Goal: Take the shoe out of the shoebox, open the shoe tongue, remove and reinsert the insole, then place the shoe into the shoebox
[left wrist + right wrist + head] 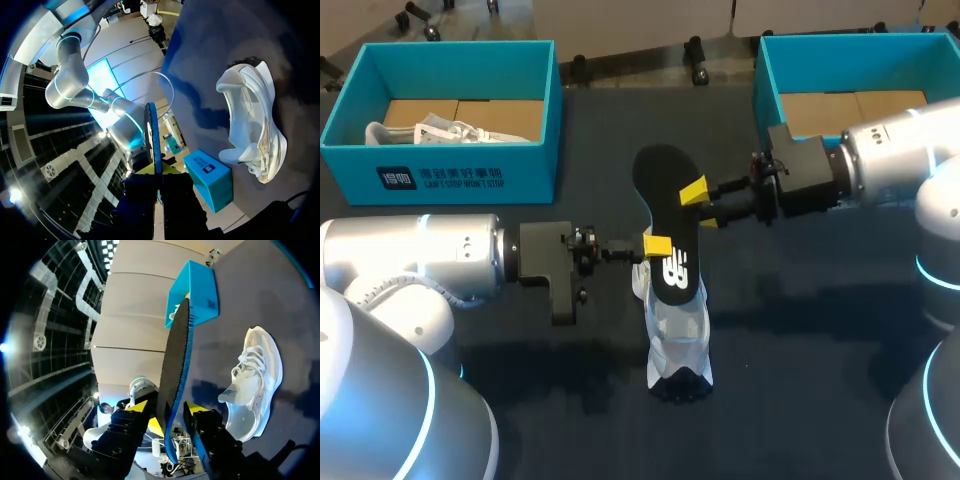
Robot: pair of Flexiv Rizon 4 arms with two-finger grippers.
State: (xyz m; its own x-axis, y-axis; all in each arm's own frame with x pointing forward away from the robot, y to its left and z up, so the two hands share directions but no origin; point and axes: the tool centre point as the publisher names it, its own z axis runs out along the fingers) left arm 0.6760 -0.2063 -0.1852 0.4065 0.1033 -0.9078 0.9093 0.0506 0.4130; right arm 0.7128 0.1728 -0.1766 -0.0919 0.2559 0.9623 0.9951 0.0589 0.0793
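A black insole (665, 200) is held up in the air above the middle of the dark table. My left gripper (655, 247) is shut on its near end, and the left wrist view shows the insole (152, 135) edge-on, rising out of the gripper (157, 177). My right gripper (698, 195) straddles the insole's middle. In the right wrist view the insole (177, 355) stands between the fingers of the right gripper (167, 412), with a gap on one side. The white shoe (675, 330) (255, 115) (255, 380) lies on the table under the insole, also visible beyond the grippers.
A blue shoebox (460, 165) at the back left holds another white shoe (440, 130). A second blue shoebox (765, 80) stands at the back right, behind my right arm. The same kind of blue box (195, 290) (210, 177) shows in both wrist views.
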